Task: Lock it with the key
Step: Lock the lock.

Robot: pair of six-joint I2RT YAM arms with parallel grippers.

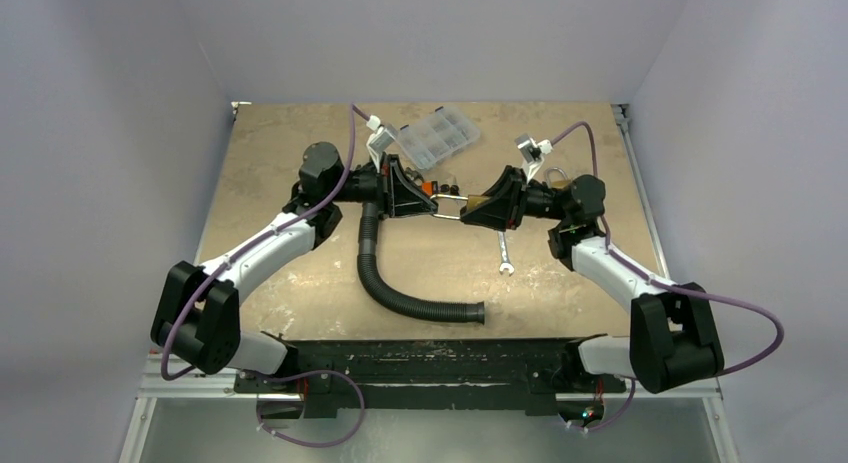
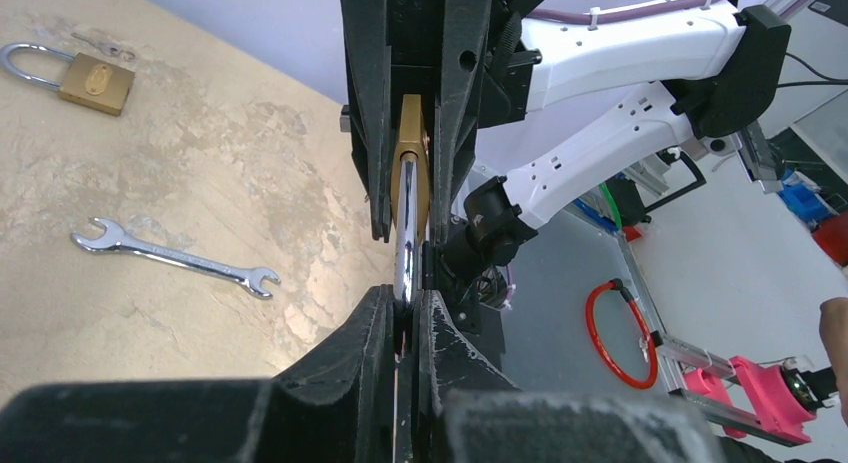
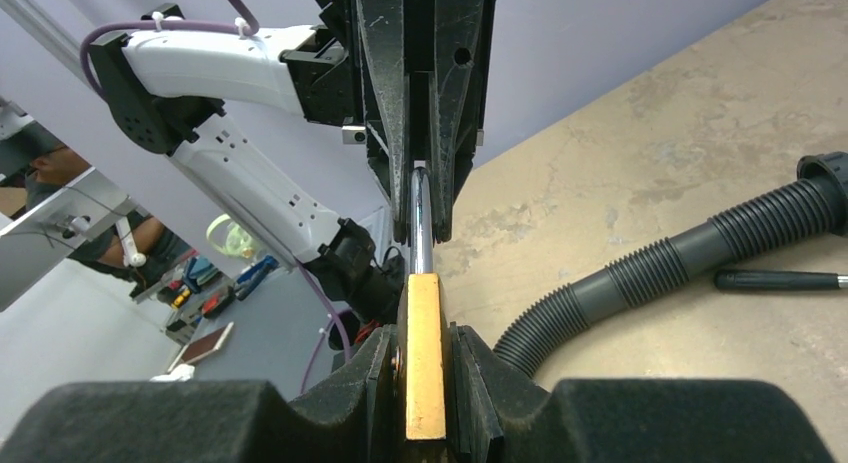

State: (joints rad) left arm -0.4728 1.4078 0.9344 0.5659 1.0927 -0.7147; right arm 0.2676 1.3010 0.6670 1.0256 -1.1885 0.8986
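Note:
A brass padlock is held in the air between my two grippers above the table's middle (image 1: 452,205). My right gripper (image 3: 425,335) is shut on its brass body (image 3: 423,363). My left gripper (image 2: 405,295) is shut on its chrome shackle (image 2: 405,223), which points from the body (image 2: 411,133) toward the left arm. In the top view the left gripper (image 1: 430,205) and the right gripper (image 1: 470,209) face each other, tips almost touching. No key shows in either gripper. A small metal piece, perhaps a key (image 2: 105,49), lies on the table by a second padlock (image 2: 88,78).
A chrome wrench (image 1: 505,253) lies under the right gripper. A black corrugated hose (image 1: 400,293) curves across the near middle. A clear organiser box (image 1: 440,135) sits at the back. The second padlock (image 1: 556,175) lies behind the right wrist. A black pen (image 3: 780,280) lies beside the hose.

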